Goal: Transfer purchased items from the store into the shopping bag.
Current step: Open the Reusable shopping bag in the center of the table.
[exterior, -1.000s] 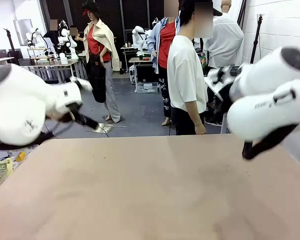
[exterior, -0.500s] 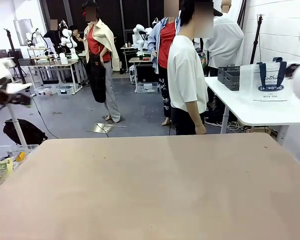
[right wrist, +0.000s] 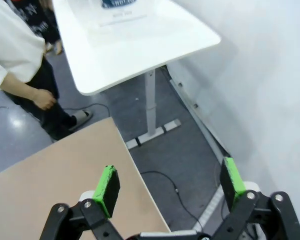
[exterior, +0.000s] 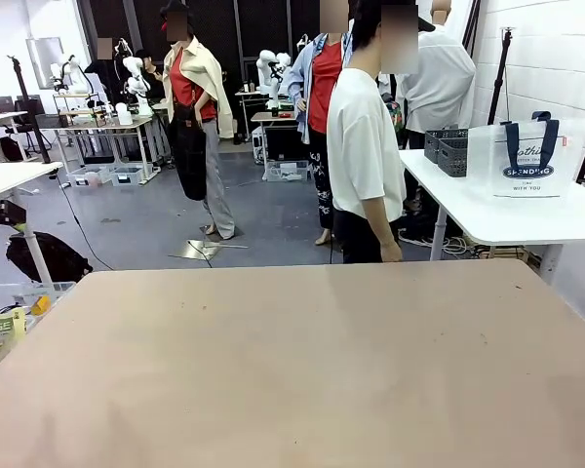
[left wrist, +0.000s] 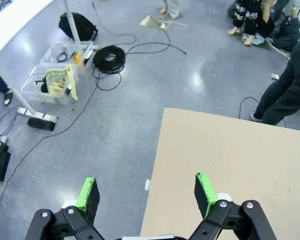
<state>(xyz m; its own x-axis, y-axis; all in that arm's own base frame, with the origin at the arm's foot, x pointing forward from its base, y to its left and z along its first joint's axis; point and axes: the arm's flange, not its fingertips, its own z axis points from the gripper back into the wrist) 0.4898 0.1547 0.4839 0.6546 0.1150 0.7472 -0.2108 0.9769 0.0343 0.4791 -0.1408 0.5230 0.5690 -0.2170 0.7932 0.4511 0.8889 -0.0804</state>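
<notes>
The shopping bag (exterior: pixel 523 158), frosted with navy handles and a dark oval logo, stands upright on a white side table (exterior: pixel 487 219) at the right. Behind it on that table sits the store (exterior: pixel 448 152), a dark grey lattice basket. The purchased items are out of view. My left gripper (left wrist: pixel 148 192) is open with nothing between its green pads, and it hangs over the tan table's left edge and the floor. My right gripper (right wrist: pixel 170 181) is also open and holds nothing, above the tan table's right corner. The bag's lower edge (right wrist: pixel 121 4) shows far beyond it.
A person in a white T-shirt (exterior: pixel 363 146) stands at the far side of the tan table (exterior: pixel 292 370), one hand (right wrist: pixel 41 99) hanging down. Clear bins (left wrist: pixel 57 75) and coiled cable (left wrist: pixel 109 59) lie on the floor to the left. A wall (right wrist: pixel 260 75) runs close on the right.
Both arms have swung outward, away from the front camera. The side table with the bag and basket, hidden behind the right arm a second ago, is now in sight.
</notes>
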